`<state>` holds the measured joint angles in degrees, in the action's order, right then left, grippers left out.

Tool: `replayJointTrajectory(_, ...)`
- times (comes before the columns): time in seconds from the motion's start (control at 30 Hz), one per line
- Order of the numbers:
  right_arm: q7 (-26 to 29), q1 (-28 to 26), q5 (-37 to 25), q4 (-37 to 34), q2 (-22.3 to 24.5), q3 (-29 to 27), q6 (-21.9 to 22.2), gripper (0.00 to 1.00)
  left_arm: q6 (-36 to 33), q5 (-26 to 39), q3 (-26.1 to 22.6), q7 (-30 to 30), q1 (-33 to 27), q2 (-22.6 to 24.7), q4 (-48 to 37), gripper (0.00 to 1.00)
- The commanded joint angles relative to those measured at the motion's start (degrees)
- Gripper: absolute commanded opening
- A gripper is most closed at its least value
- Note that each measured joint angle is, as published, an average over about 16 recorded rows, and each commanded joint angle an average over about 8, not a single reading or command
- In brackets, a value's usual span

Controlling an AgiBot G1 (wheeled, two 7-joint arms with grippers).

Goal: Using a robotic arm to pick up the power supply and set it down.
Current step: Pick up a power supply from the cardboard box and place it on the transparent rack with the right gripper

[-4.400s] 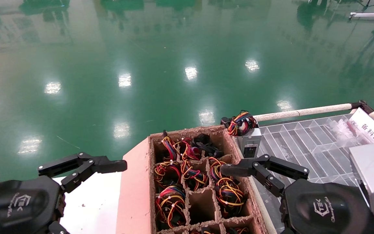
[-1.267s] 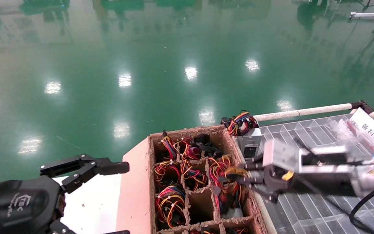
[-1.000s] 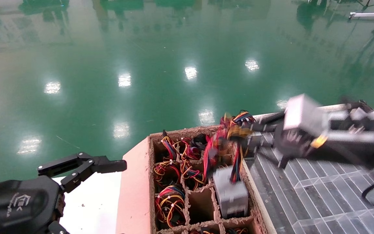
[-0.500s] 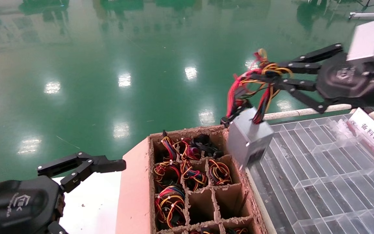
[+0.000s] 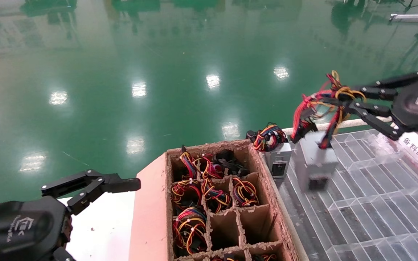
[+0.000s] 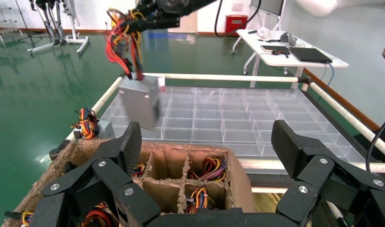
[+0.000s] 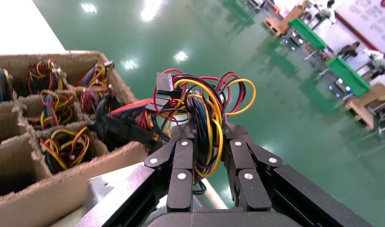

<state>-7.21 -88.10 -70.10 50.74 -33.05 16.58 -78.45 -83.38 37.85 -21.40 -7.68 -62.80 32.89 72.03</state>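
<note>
The power supply (image 5: pixel 314 165), a small grey metal box, hangs in the air by its red, yellow and black wires (image 5: pixel 327 99). My right gripper (image 5: pixel 339 95) is shut on that wire bundle (image 7: pixel 204 109), with the strands pinched between its fingers (image 7: pixel 181 156). The box dangles just above the left part of the clear divided tray (image 5: pixel 376 195). In the left wrist view the hanging power supply (image 6: pixel 141 101) shows beyond the cardboard box. My left gripper (image 6: pixel 209 142) stays open and empty at the lower left, beside the cardboard box.
A brown divided cardboard box (image 5: pixel 267 174) holds several wire bundles in its cells. Another power supply (image 5: pixel 279 161) stands between the box and the tray. A white rail (image 5: pixel 339 125) borders the tray's far edge, and a white label (image 5: pixel 417 148) lies at the right.
My right gripper closed on the wires in the cardboard box, pulled the power supply up out of its cell, then carried it right and slightly down over the tray. The left arm stayed put.
</note>
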Motion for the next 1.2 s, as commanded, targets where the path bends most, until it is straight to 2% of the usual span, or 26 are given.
replayJointTrajectory(0.03,-1.0,0.8,0.1,-1.4,0.3,-0.1,0.0,0.0,0.0,0.0,0.0,0.0,0.0,0.0,0.0,1.0)
replayJointTrajectory(0.43,-4.9,3.2,0.0,-9.3,-2.4,0.7,-0.4,0.0,0.0,0.0,0.0,0.0,0.0,0.0,0.0,1.0)
replayJointTrajectory(0.97,-10.5,-4.0,-5.3,-22.7,-11.9,4.9,-1.2,0.0,0.0,0.0,0.0,0.0,0.0,0.0,0.0,1.0)
replayJointTrajectory(1.2,-14.3,-5.7,-5.4,-29.5,-14.0,5.0,-1.3,0.0,0.0,0.0,0.0,0.0,0.0,0.0,0.0,1.0)
